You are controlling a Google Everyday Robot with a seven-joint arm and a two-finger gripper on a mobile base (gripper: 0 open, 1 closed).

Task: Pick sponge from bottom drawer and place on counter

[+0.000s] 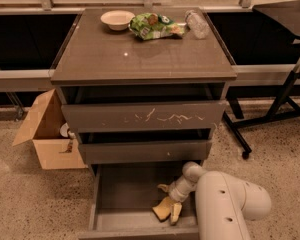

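The bottom drawer is pulled open at the foot of the cabinet. My white arm reaches down into it from the lower right. The gripper is low over the drawer floor near the front right. A pale yellow-tan block, the sponge, lies at the gripper's tip, touching it; I cannot tell whether it is gripped. The counter is the glossy dark top of the cabinet, well above the gripper.
On the counter's far edge stand a white bowl, a green snack bag and a clear plastic bottle. The scratched top drawer and middle drawer are slightly open. A cardboard box sits left of the cabinet, and a black stand's legs are on the right.
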